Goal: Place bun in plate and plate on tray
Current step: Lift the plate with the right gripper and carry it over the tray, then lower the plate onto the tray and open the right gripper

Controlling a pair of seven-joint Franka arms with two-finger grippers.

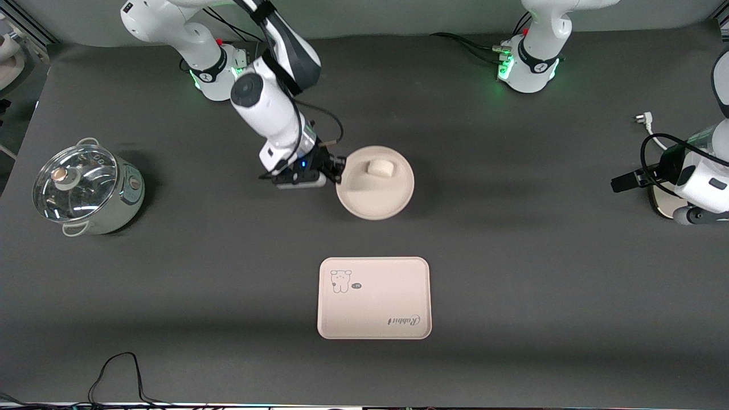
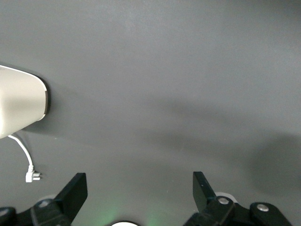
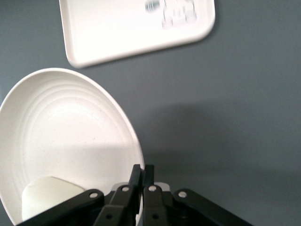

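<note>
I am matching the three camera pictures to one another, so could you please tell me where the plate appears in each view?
Front view: the plate lies mid-table, farther from the camera than the tray, the right gripper shut on its rim.
Left wrist view: not in it.
Right wrist view: the plate fills the lower left.
Shared landmark: the bun in the plate, also in the right wrist view.

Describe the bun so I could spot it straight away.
Start at the rectangular tray with the cartoon animal, near the front camera. Farther from the camera lies a round plate, its rim pinched in the right gripper. The bun is the small, plain white pillowy lump lying in that plate, the only thing in it.
</note>
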